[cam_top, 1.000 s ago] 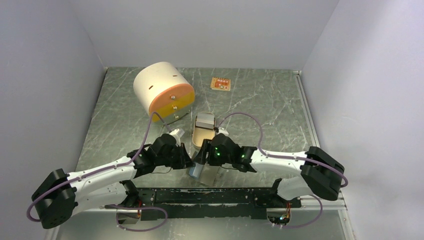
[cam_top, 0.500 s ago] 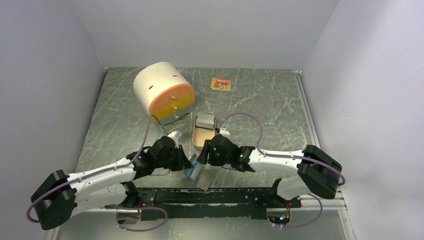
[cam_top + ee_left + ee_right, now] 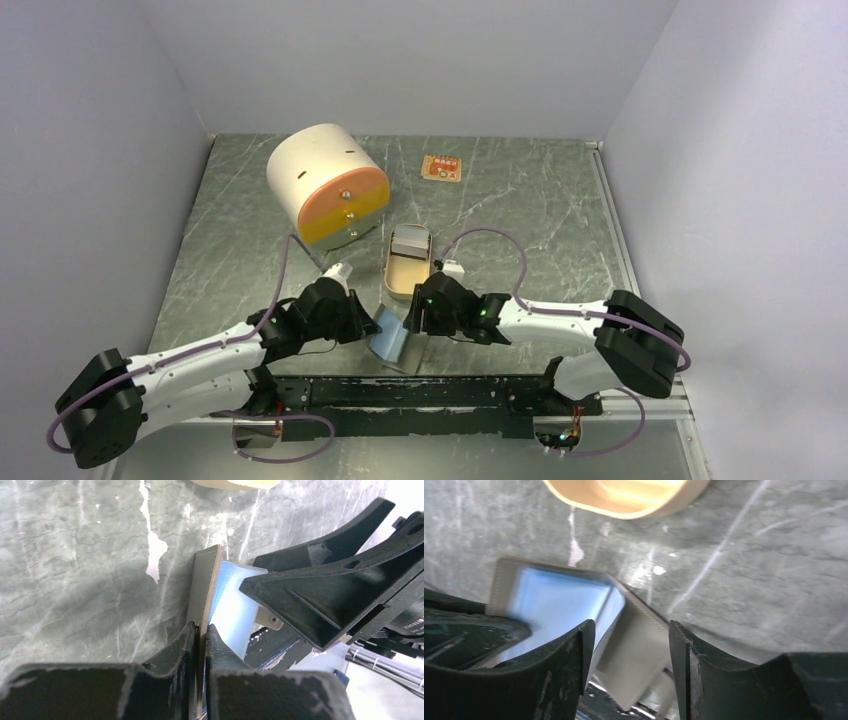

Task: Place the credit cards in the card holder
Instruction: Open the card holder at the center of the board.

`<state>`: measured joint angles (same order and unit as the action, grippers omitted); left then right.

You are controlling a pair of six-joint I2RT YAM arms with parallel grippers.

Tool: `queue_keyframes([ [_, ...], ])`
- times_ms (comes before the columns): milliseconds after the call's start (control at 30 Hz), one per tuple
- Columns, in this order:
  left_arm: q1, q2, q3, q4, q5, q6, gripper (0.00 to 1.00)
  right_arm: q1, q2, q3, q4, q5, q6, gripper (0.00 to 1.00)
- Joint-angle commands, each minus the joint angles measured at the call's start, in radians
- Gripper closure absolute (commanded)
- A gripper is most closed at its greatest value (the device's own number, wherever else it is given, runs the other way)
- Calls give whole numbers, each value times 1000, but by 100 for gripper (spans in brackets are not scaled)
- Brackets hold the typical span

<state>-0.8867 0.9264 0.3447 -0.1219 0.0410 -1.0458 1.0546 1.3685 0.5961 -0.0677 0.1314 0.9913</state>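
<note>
The biggest thing we see is a white drum lying on its side at the far left, its orange end turned toward the arms. Nearer and to the right sits an open tan oval tin, just beyond the two wrists. In the right wrist view its rim shows above the fingers. A small gold-orange card lies flat near the back edge, well apart from both arms. Purple cables loop over each arm. The tin is the only one of these close to the work.

The counter is dark grey-green, marbled with pale streaks. Plain pale walls close it in on three sides, and a black rail runs along the near edge.

The card holder stands open like a book near the front edge, between the two hands. The left hand is pressed together on the edge of one leaf, which stands upright between its fingers. The other leaf lies toward the right hand. That hand is spread wide and grips nothing, and the leaf shows in the gap between its fingers. The holder's inner face looks pale blue. We cannot tell whether that is a card or only a reflection.
</note>
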Motion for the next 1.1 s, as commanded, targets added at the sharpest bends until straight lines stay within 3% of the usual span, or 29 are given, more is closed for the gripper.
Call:
queue_keyframes([
  [0, 5, -41, -37, 37, -73, -85, 91, -5, -49, -26, -114, 81, -26, 41],
  [233, 5, -34, -52, 44, -122, -130, 91, -7, -123, -38, -149, 95, -52, 42],
  [433, 3, -11, -41, 61, -128, -123, 91, -4, -153, 79, -228, 64, -68, 52],
  [600, -3, 1, -6, 32, -150, -108, 91, -1, -198, 144, -168, -5, -61, 60],
  [833, -14, -22, 42, -33, -186, -108, 91, 28, -73, 148, 72, -106, -20, 74],
  [1067, -23, -43, 47, -37, -196, -118, 91, 30, 68, 183, 69, -94, -29, 79],
])
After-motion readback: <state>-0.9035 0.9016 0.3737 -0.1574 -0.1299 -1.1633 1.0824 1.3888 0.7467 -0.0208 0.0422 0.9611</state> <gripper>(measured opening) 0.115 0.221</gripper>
